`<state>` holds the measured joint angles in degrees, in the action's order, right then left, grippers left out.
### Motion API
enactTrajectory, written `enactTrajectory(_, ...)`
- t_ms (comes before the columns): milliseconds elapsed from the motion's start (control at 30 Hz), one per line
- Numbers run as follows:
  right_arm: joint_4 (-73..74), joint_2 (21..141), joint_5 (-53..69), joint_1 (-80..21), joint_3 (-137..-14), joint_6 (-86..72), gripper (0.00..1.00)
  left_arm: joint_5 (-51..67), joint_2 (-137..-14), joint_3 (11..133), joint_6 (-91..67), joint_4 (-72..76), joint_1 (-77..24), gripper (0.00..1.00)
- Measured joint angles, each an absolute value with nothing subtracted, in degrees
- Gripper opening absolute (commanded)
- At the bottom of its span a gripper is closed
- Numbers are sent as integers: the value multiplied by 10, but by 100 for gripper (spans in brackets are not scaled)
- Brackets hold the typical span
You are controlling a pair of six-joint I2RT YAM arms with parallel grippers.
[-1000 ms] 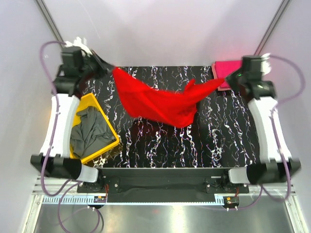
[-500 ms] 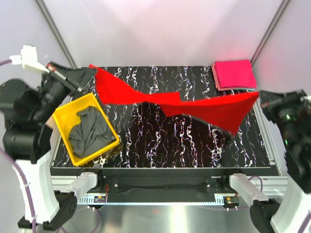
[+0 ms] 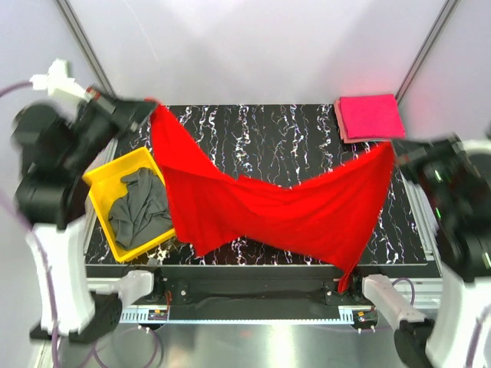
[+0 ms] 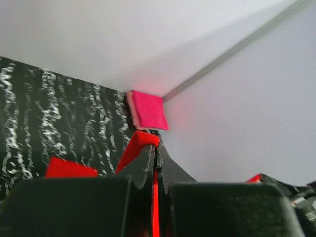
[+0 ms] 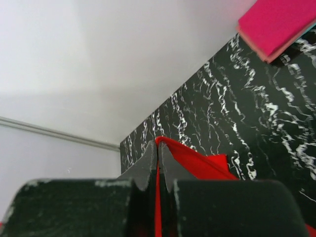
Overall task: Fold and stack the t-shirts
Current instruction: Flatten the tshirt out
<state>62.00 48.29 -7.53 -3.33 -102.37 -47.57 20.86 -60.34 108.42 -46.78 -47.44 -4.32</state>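
A bright red t-shirt [image 3: 268, 215] hangs stretched in the air between both arms, sagging across the black marbled table [image 3: 268, 130] and past its near edge. My left gripper [image 3: 144, 110] is shut on its upper left corner; in the left wrist view red cloth [image 4: 140, 143] is pinched between the closed fingers. My right gripper [image 3: 399, 153] is shut on the right corner, and the right wrist view shows red cloth [image 5: 192, 158] in its closed fingers. A folded magenta-pink t-shirt [image 3: 371, 117] lies at the far right corner. A dark grey t-shirt [image 3: 138, 205] lies crumpled in the yellow tray [image 3: 103, 184].
The yellow tray stands at the table's left edge, under my left arm. White walls with metal posts [image 3: 84, 50] close in the back and sides. The pink stack also shows in the left wrist view [image 4: 149, 111] and the right wrist view [image 5: 276, 24].
Both arms have swung up and apart. The red t-shirt, earlier bunched then pulled into a thin band, now hangs spread wide and low over the table's front.
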Motion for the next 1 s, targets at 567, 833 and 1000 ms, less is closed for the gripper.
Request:
enactTrajectory(567,387,1133,27,-32,-1555,-344,0,122,-1051,1334,-580,-302,6,0)
enactTrajectory(833,315,909,9,-26,-1319,-282,0,130,-915,1253,-608,-206,16,0)
enactTrajectory(1000,289,789,-4,-25,-1212,-247,0,133,-729,1059,-585,-161,12,0)
